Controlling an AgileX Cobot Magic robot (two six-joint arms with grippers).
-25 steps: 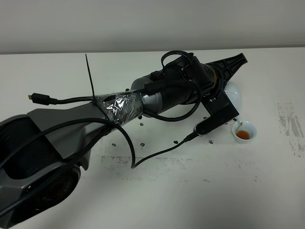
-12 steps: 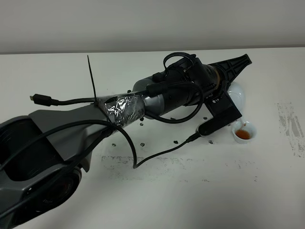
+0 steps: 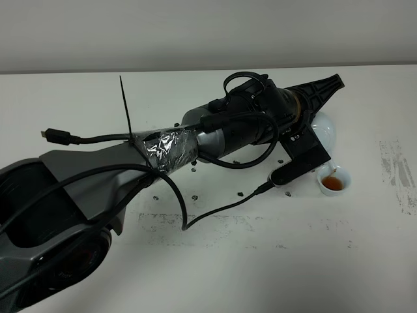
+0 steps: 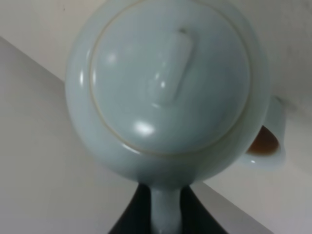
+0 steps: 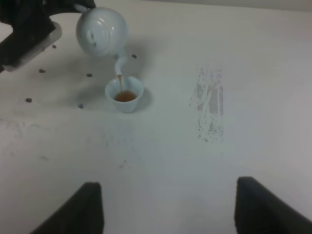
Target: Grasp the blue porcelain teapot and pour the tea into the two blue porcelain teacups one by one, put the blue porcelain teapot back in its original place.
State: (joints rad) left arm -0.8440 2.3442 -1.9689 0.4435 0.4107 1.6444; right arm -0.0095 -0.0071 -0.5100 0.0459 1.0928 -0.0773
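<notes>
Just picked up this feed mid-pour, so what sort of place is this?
Likely a lab test bench, not a tearoom: a bare white table with scuffed patches, a plain wall, and a taped, cabled robot arm.

my high camera looks down over the table (image 3: 273, 261) toward the wall (image 3: 195, 32), left arm (image 3: 117, 176) big in front. the left wrist camera sits right against the teapot (image 4: 165, 83). the right wrist one looks from well back; all three share teapot and cup (image 5: 125, 95).
</notes>
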